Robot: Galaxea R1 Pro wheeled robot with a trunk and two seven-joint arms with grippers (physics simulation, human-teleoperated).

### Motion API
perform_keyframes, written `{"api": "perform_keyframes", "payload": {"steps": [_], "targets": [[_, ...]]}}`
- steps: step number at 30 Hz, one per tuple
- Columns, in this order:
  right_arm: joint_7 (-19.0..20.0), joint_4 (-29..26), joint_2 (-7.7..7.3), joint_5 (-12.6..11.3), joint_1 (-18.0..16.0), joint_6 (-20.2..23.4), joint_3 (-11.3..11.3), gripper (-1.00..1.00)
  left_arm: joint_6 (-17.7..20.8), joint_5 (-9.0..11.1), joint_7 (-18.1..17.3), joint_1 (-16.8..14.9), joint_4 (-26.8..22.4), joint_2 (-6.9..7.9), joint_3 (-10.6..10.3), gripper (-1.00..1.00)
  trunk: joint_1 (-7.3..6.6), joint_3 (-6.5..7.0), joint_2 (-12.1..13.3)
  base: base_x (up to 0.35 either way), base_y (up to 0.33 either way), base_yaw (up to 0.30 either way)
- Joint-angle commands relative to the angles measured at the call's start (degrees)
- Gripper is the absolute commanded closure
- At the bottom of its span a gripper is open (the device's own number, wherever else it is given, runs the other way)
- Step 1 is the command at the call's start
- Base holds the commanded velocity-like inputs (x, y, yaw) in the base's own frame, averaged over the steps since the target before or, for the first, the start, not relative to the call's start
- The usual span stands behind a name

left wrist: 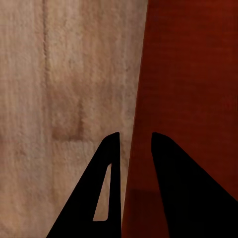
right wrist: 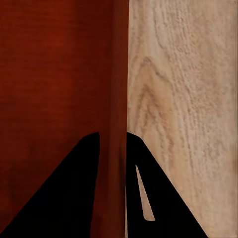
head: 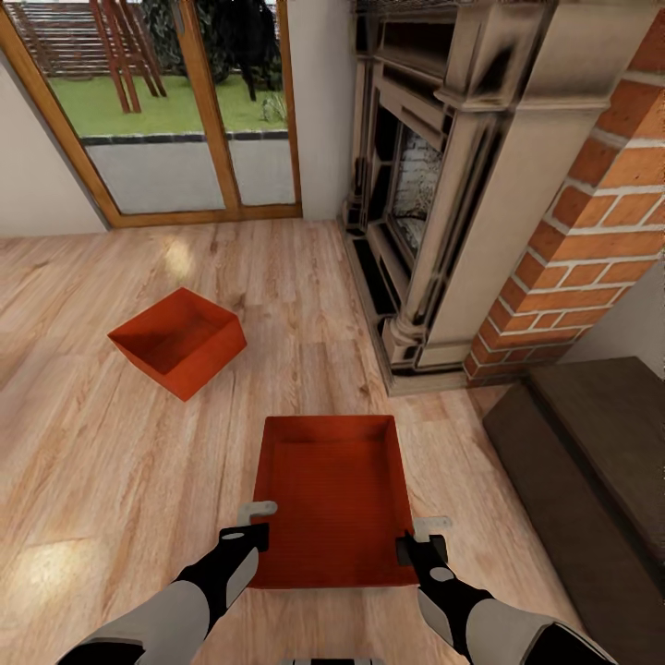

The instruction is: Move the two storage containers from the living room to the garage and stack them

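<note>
Nearest the robot, an orange-red rectangular lidless storage container with a ribbed bottom (head: 334, 499) sits between both arms, above the light wood-plank living-room floor (head: 111, 462). The left gripper (head: 251, 523) straddles its left wall and the right gripper (head: 425, 538) its right wall, likely so the box stays level when carried. The head view cannot settle whether the fingers pinch. The wrist views do: the left gripper (left wrist: 135, 141) has the thin wall between its dark fingers, still with a slight gap, while the right gripper (right wrist: 113, 139) is pressed onto the wall. Farther left, a second matching orange-red container (head: 178, 342) rests on the planks. On the right stands a grey-beige fireplace (head: 480, 185).
</note>
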Motion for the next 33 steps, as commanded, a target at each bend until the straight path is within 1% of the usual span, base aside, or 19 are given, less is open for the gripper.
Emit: {"api": "perform_keyframes", "payload": {"steps": [1,33], "targets": [[-0.30,0.07,0.01,-0.98,-0.03,-0.34,-0.82,1.00,0.38,-0.47,0.55,0.01,-0.15,0.04,0.22,1.00,-0.23,0.15,0.40,0.000,0.000,0.000],[-0.41,0.07,0.40,-0.90,-0.03,-0.44,-0.75,1.00,0.38,-0.47,0.60,0.01,-0.18,0.04,0.30,1.00,-7.26,5.90,13.24,0.000,0.000,0.000]]}}
